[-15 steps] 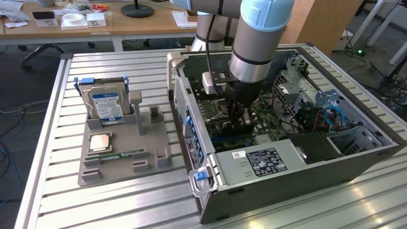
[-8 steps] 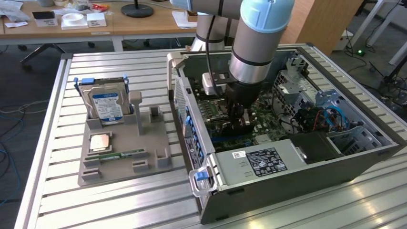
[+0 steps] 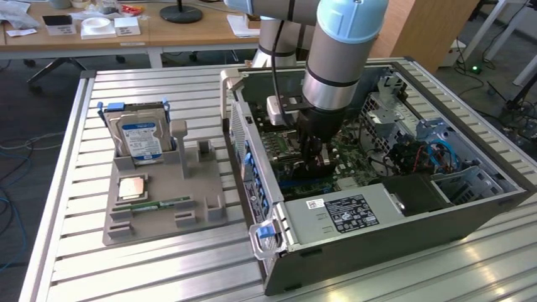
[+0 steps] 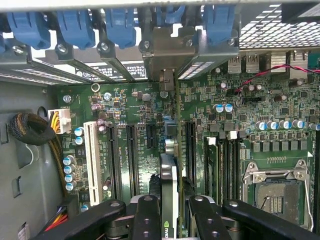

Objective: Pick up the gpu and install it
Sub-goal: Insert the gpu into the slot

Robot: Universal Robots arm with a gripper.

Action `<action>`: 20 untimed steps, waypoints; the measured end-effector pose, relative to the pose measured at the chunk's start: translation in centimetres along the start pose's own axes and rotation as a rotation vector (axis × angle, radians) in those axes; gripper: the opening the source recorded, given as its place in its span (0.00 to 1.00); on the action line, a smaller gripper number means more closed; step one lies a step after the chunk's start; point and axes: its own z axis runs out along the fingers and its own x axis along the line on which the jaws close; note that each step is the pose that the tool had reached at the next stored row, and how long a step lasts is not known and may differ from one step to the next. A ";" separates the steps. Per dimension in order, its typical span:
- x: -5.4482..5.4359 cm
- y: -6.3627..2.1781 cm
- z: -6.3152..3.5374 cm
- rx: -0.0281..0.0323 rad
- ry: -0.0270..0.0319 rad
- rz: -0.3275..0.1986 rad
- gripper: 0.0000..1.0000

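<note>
Gripper [image 4: 169, 212] fingers [image 4: 145, 220] clamp gpu [image 4: 169, 185] edge-on, bracket toward the case [image 3: 378, 220] rear wall, so its edge lines up over a motherboard [image 4: 280, 125] slot.

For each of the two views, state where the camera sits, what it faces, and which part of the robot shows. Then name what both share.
Exterior view: off the arm, above the table, facing the open PC case; the arm reaches in.
Wrist view: on the wrist, facing the motherboard; gripper holds the gpu edge-on.
Shared: gripper, motherboard.
</note>
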 end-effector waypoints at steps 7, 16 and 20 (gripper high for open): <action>0.0 0.00 0.00 0.0000 0.0000 0.000 0.27; 0.0 0.00 0.12 -0.0003 0.0006 0.000 0.27; 0.0 0.00 0.19 -0.0001 0.0001 0.000 0.27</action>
